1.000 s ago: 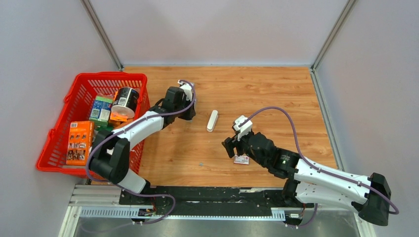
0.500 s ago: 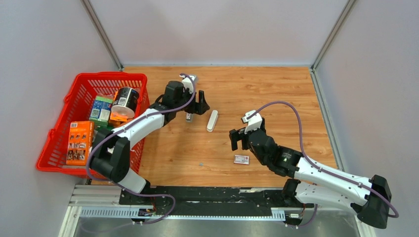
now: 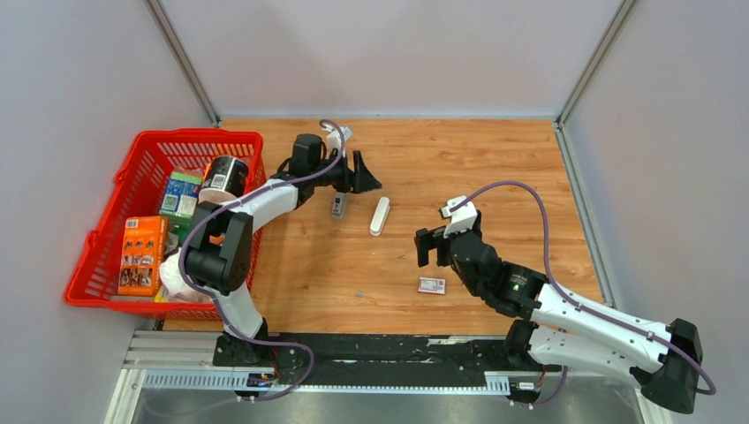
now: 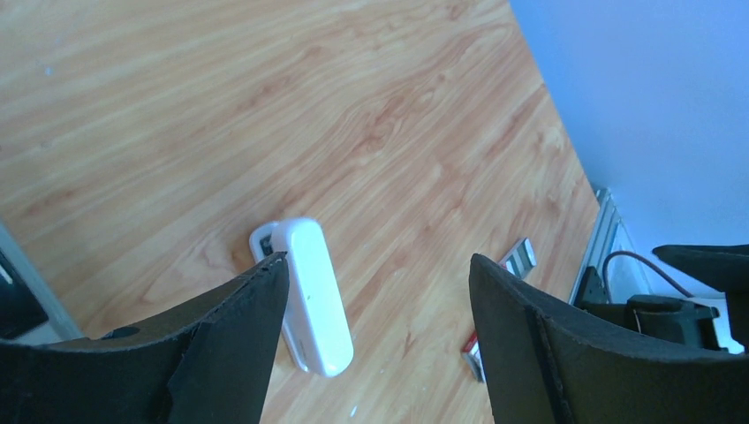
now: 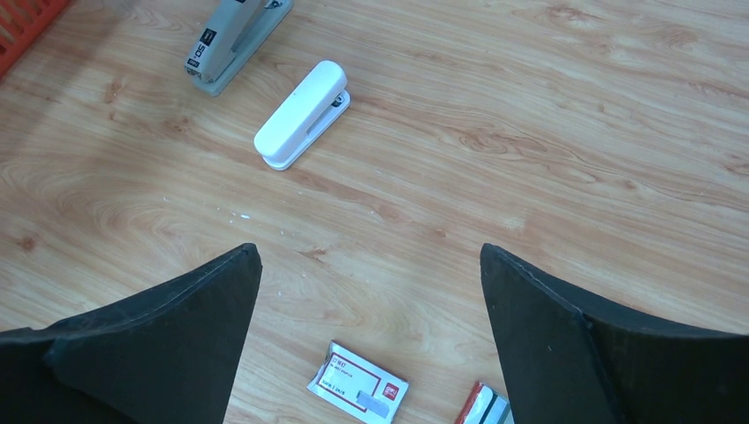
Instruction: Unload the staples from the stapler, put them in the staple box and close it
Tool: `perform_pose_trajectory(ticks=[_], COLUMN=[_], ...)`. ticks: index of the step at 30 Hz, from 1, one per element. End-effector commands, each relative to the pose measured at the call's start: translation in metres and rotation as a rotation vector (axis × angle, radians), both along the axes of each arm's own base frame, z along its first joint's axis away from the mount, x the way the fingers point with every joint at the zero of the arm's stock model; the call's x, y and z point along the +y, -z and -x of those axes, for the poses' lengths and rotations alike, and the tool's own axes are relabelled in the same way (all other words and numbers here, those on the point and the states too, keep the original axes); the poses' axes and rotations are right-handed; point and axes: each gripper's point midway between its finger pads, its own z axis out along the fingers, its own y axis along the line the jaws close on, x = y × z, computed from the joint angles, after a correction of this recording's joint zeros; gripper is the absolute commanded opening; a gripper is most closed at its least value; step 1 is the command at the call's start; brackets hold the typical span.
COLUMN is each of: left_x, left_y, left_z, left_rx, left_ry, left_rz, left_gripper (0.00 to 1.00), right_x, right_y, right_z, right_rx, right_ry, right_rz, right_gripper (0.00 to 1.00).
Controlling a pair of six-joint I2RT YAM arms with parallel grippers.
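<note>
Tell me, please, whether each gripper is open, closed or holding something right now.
Left black two-finger gripper: open, empty.
Right black two-finger gripper: open, empty.

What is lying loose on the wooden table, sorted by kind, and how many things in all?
White stapler: 1
Grey stapler: 1
Small red-and-white box: 1
Red-edged item, cut off at the picture's edge, kind unclear: 1
Total: 4

Centre frame: slim white plastic stapler (image 3: 379, 215); grey stapler just left of it; small red-and-white flat box (image 3: 432, 284) lower right of it; red plastic basket (image 3: 196, 133) at far left.
</note>
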Motion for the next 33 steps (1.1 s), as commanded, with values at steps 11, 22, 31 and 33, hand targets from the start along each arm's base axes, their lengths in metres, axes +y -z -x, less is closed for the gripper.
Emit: perform_pose_trajectory(ticks=[11, 22, 31, 33], left_x=[0.048, 0.019, -0.009, -0.012], left_y=[-0.032, 0.025, 0.029, 0.034], left_z=[-0.011, 0.0, 0.006, 0.006], left_rx=[-0.242, -0.13, -0.102, -0.111], left_ry=[-0.354, -0.271, -0.205, -0.196], left_rz=[-0.404, -0.639, -0.545, -0.572], left_gripper=[0.84, 0.85, 0.86, 0.86], right_x=[0.01, 0.011, 0.012, 0.012], right_y=[-0.01, -0.004, 0.003, 0.004], right_z=[-0.013, -0.012, -0.009, -0.009], right_rx=[-0.018, -0.008, 0.006, 0.01], right_ry=[0.034, 0.024, 0.007, 0.004], right_rz=[-0.022, -0.01, -0.007, -0.007], right_gripper=[1.0, 1.0, 1.0, 1.0])
